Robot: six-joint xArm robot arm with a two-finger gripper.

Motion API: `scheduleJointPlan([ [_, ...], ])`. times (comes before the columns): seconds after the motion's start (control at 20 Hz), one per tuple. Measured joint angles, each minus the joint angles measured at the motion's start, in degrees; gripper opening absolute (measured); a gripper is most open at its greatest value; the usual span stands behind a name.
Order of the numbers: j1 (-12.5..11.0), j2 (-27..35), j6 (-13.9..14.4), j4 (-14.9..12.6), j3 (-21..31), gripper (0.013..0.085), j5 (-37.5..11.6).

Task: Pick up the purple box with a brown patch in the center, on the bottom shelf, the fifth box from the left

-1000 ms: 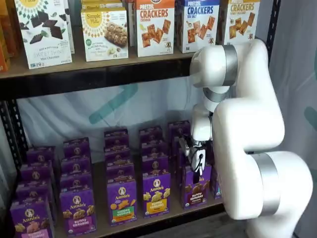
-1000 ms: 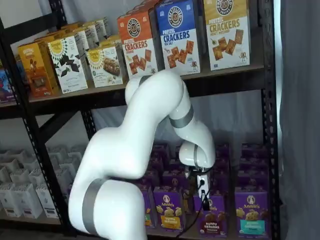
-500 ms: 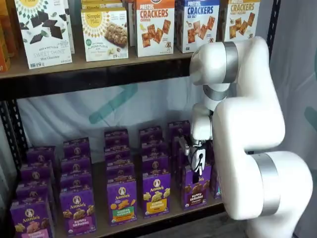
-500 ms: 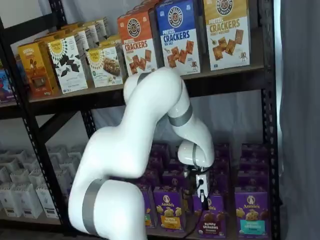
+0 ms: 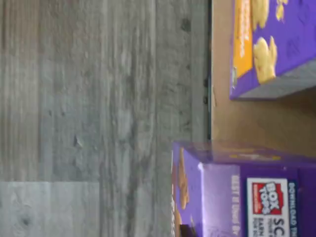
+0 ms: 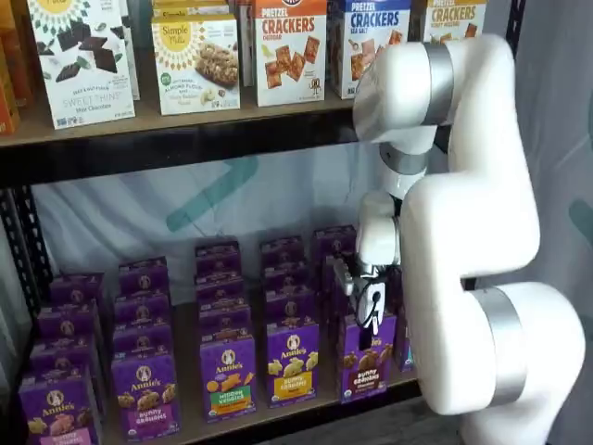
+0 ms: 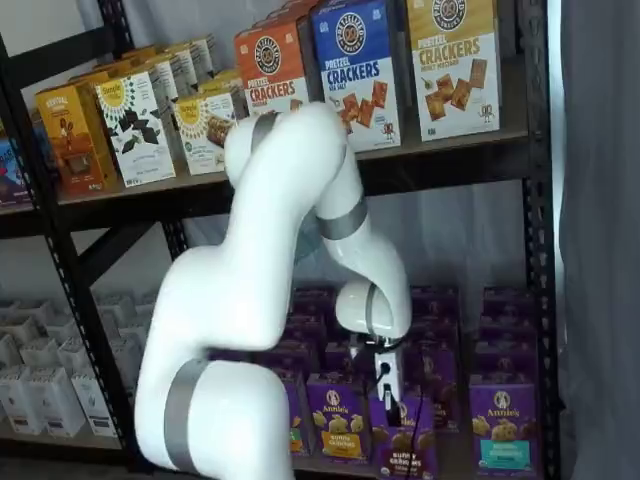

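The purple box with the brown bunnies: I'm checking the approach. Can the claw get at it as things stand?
Probably yes. The claw hangs right in front of the purple box in the front row of the bottom shelf, with nothing between them.

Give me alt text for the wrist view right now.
The picture is turned on its side: the purple box fills one corner, near the camera, a Box Tops mark on it. Beyond lie a yellow-banded purple carton, the bottom shelf and grey floor.

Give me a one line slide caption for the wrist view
Wrist camera, turned sideways: purple box close up at the bottom shelf edge, grey floor beyond.
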Motion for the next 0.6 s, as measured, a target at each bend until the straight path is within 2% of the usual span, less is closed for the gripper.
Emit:
scheduleJointPlan([
  [0.15, 0.9, -3.5, -0.5, 1.4, 5.2, 0.029, -2.1],
  [0.35, 1.9, -8.0, 1.3, 0.4, 11.7, 0.029, -4.8],
  [0.5, 2.8, -11.1, 0.0, 2.7, 15.5, 0.029, -6.1],
  [0.6, 3.3, -13.1, 0.2, 3.0, 17.7, 0.029, -6.8],
])
